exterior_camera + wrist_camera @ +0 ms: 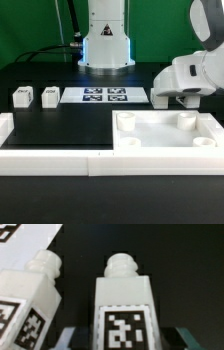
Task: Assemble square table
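Note:
The square table top [168, 140] lies at the exterior view's right front, a white slab with raised ribs and round sockets in its corners. Two white tagged leg blocks [21, 96] [48, 96] stand at the left. My gripper [172, 100] hangs low just behind the slab. In the wrist view my gripper [126, 337] is closed on a third leg [125, 297], which lies with its tag up and its threaded tip pointing away. A fourth leg [30, 294] lies close beside it.
The marker board [105, 96] lies mid-table in front of the robot base [106, 45]. A low white border wall [60, 165] runs along the front edge and turns up the left side. The table mat is black.

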`<control>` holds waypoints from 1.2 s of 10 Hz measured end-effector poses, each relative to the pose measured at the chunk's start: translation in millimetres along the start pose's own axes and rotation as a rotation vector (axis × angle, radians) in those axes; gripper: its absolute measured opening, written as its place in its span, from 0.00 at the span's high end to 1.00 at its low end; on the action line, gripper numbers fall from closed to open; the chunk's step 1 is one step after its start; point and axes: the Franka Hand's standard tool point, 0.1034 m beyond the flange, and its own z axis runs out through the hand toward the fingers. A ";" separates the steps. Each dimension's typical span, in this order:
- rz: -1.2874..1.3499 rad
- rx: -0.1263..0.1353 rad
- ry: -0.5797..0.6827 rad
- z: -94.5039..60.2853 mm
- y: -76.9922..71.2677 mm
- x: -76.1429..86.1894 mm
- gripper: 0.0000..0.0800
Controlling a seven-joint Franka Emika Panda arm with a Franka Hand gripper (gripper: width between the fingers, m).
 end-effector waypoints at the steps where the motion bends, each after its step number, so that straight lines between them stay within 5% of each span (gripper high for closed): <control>1: 0.000 0.000 0.000 0.0 0.0 0.0 0.64; 3: -0.020 -0.001 -0.003 -3.7 2.4 -1.9 0.64; 5: -0.122 0.007 0.045 -61.3 23.8 -28.6 0.64; 8: -0.162 0.025 0.108 -106.1 55.0 -64.0 0.64; 12: -0.150 0.029 0.422 -117.5 57.6 -47.8 0.64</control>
